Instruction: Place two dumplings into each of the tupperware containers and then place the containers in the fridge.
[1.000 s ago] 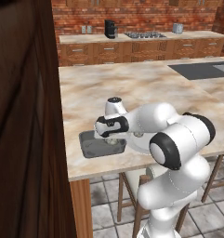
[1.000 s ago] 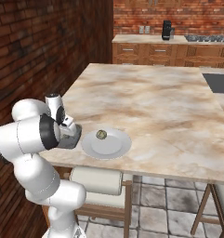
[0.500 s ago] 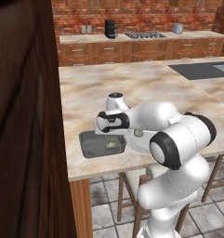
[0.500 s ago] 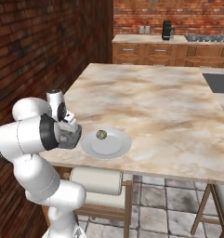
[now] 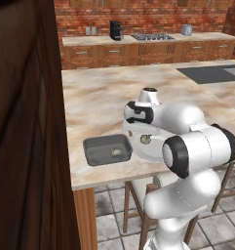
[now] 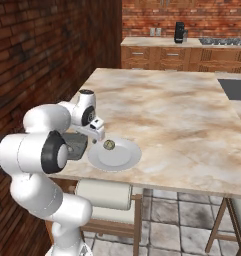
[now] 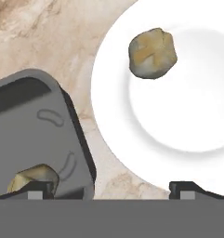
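Observation:
A dark grey tupperware tray [image 5: 100,145] sits near the counter's front edge with one beige dumpling [image 5: 115,152] inside it. Right beside it, another dumpling [image 5: 145,139] lies on a round white plate [image 5: 150,152]. My gripper [image 7: 113,190] hangs open and empty above the gap between tray [image 7: 29,125] and plate [image 7: 187,121]. One fingertip [image 7: 38,188] is over the tray's dumpling [image 7: 32,179], the other [image 7: 187,188] over the plate's rim. The plate's dumpling [image 7: 153,52] lies further ahead. The large white tray and the fridge are out of view.
A dark brick wall stands close on the left of the marble island [image 5: 99,93]. A sink [image 5: 206,73] is set into the island's far right. Stools [image 6: 104,195] stand under the front edge. A back counter [image 5: 138,41] carries a coffee machine.
My hand has shifted from above the grey tray toward the plate. One dumpling now shows lying in the tray.

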### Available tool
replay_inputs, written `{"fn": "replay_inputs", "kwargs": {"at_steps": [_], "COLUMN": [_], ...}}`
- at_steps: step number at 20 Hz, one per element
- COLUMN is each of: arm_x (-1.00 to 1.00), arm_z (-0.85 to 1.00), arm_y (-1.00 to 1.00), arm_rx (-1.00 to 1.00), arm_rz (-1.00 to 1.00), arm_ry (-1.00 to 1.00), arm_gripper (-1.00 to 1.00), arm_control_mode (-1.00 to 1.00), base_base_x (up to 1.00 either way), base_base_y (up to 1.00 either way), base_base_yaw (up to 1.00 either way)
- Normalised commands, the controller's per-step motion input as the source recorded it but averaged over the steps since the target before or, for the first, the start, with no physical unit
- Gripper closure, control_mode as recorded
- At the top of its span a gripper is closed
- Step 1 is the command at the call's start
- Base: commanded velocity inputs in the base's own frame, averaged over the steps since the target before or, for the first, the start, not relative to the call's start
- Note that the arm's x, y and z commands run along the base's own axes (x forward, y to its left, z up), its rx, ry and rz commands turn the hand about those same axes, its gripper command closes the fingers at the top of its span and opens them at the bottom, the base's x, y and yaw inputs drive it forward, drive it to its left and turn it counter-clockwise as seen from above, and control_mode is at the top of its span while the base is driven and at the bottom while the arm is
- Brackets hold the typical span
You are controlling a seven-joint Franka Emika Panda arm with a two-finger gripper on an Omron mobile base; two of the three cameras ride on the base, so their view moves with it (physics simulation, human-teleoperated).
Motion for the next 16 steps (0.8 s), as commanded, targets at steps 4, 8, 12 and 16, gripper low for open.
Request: {"fn": "replay_inputs", "kwargs": {"at_steps": [4, 8, 12, 16], "arm_x": [0.3, 0.02, 0.03, 0.4], "arm_z": [-0.01, -0.24, -0.8, -0.5], "arm_y": [-0.95, -0.58, -0.03, 0.0], "arm_rx": [0.04, 0.01, 0.0, 0.0], "arm_rz": [-0.11, -0.04, 0.0, 0.0], "arm_ry": [0.05, 0.01, -0.08, -0.09], "arm_gripper": [-1.0, -1.0, -1.0, -1.0], "arm_control_mode": [-1.0, -1.0, -1.0, -1.0], "base_base_x": [0.0, 0.0, 0.0, 0.0], "base_base_y": [0.0, 0.0, 0.0, 0.0], "base_base_yaw": [0.0, 0.0, 0.0, 0.0]}}
